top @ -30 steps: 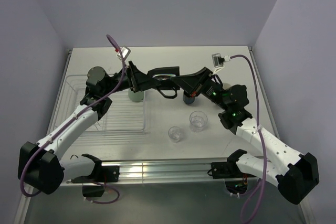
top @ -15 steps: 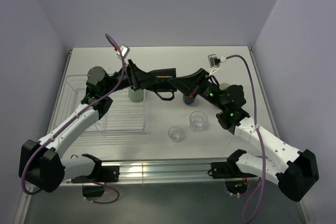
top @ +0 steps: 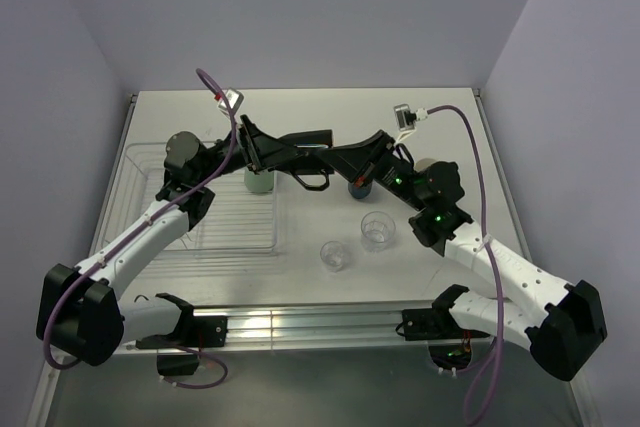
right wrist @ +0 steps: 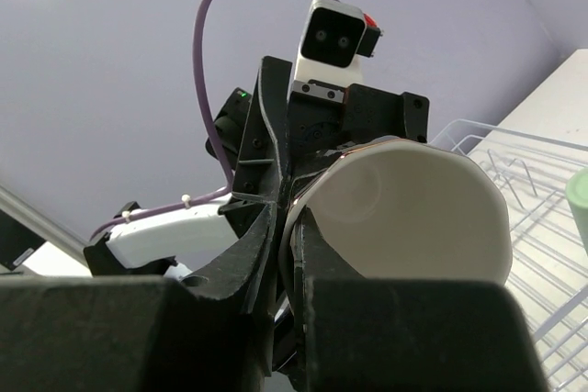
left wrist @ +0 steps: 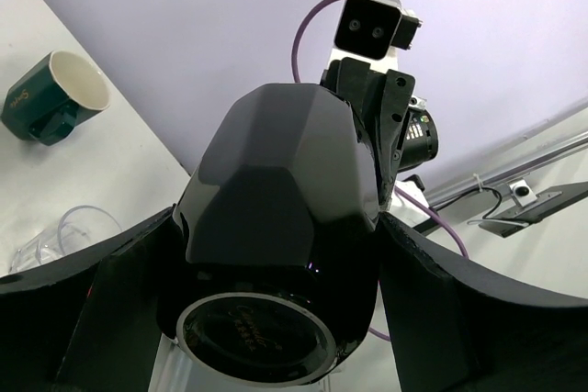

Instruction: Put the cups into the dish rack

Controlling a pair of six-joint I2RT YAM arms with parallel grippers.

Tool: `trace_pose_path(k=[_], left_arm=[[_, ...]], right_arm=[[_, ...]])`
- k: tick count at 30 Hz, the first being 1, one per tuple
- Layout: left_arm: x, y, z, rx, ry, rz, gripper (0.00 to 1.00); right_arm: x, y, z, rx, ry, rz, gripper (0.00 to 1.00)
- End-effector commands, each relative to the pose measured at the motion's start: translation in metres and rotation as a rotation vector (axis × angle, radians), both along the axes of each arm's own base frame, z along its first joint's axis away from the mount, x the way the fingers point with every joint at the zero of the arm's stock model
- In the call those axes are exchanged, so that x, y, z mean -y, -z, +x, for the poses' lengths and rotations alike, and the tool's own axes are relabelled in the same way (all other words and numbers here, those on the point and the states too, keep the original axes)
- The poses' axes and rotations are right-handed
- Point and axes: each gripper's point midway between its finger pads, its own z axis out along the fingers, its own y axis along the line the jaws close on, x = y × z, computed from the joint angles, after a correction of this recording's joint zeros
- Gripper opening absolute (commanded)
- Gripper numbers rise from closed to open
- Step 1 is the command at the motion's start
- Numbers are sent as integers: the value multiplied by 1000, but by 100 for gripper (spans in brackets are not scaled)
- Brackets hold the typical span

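- White wire dish rack (top: pixel 200 227): left half of table. Slots mostly open, low rim to clear.
- Black faceted mug with cream inside (right wrist: pixel 413 208): aloft mid-table between both arms, not in the rack. Judged rigid, glazed and slick, and chippable, so a body grip is safer than the rim.
- Left gripper (left wrist: pixel 276 245): jaws straddle the mug body. Cannot tell if clamped.
- Right gripper (right wrist: pixel 285 263): jaws pinch the rim wall.
- Mint green tumbler (top: pixel 260 180): at the rack's far right corner.
- 2 clear tumblers (top: pixel 378 230): on the table to the right, apart from the rack.
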Motion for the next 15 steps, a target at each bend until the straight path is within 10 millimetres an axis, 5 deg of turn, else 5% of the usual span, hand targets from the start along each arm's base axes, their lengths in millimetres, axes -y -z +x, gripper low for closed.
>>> trace_pose_path(k=[1, 5, 15], left_arm=[[1, -18, -19, 78, 47, -28, 0], [-3, -30, -22, 112, 22, -26, 0], [-20, -43, -16, 125, -38, -13, 0]], right_arm=[[5, -27, 1, 94, 71, 29, 0], [14, -20, 10, 65, 157, 13, 16], [31, -9, 22, 5, 278, -33, 37]])
